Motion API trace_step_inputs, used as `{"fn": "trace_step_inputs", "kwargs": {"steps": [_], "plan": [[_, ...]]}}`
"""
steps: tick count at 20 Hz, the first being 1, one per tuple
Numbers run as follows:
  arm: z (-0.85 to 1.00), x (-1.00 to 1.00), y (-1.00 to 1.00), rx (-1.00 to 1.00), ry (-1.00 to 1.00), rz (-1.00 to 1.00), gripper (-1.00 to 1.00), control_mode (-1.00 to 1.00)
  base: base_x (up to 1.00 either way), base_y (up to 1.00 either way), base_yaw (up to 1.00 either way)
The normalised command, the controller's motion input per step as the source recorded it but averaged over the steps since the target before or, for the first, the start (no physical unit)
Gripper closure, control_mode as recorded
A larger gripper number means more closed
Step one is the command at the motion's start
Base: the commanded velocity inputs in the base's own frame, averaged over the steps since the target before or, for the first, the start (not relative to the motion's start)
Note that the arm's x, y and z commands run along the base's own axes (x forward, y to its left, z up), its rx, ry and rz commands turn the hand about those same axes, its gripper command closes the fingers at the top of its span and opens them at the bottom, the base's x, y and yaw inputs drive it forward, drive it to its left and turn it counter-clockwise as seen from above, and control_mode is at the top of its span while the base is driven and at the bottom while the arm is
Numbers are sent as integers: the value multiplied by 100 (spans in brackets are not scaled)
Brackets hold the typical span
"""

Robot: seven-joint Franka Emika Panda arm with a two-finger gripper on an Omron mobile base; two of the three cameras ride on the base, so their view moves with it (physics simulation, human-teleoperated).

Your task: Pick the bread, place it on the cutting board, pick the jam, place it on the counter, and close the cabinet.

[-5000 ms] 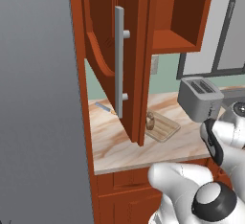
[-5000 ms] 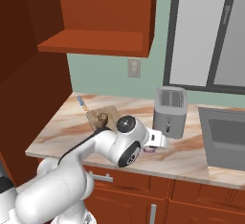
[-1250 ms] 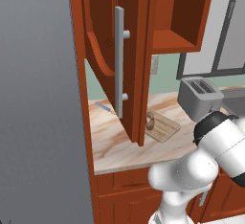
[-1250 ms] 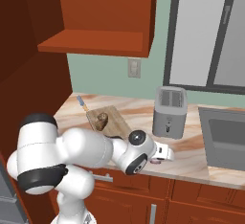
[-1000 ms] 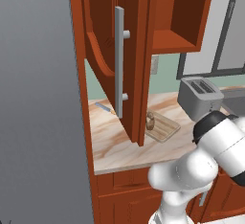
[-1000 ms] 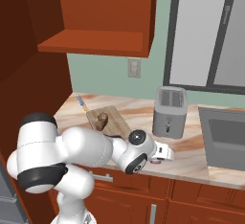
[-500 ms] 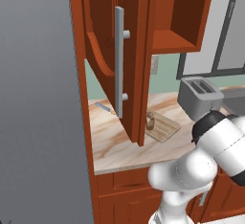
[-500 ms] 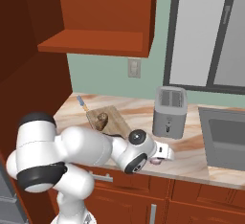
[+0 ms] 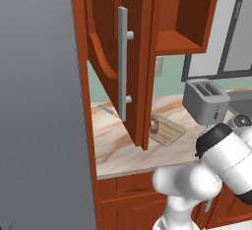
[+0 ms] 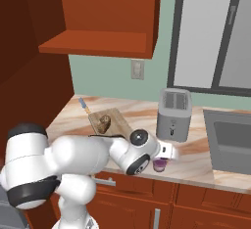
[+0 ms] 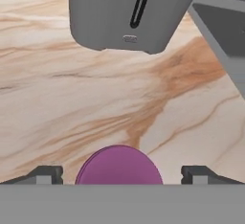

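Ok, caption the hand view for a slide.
Open claw straddling the purple-lidded jam on the counter, toaster ahead.

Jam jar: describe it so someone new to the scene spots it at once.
Start at the grey toaster on the counter. In front of it, near the counter's front edge, the jam jar stands between the open fingers. It is small, with a round purple lid, the one purple thing there.

No readable text, label, brand or number anywhere; the toaster (image 11: pixel 129 12) carries a small oval badge at 12 o'clock in the hand view, too blurred to read.
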Motion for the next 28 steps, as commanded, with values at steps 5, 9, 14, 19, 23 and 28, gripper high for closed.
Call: {"fn": "trace_step_inputs", "kwargs": {"steps": [5,9,14,19,23,28], "plan": [[48,0,0,0,-6,0,-100,-100,0,0,0],[51,0,2,0,-9,0,-100,-100,0,0,0],[47,0,6,0,-6,0,-100,-100,0,0,0],[38,-1,9,0,-4,0,-100,-100,0,0,0],[30,-5,9,0,0,0,-100,-100,0,0,0],[25,-12,1,0,0,0,-100,-100,0,0,0]]}}
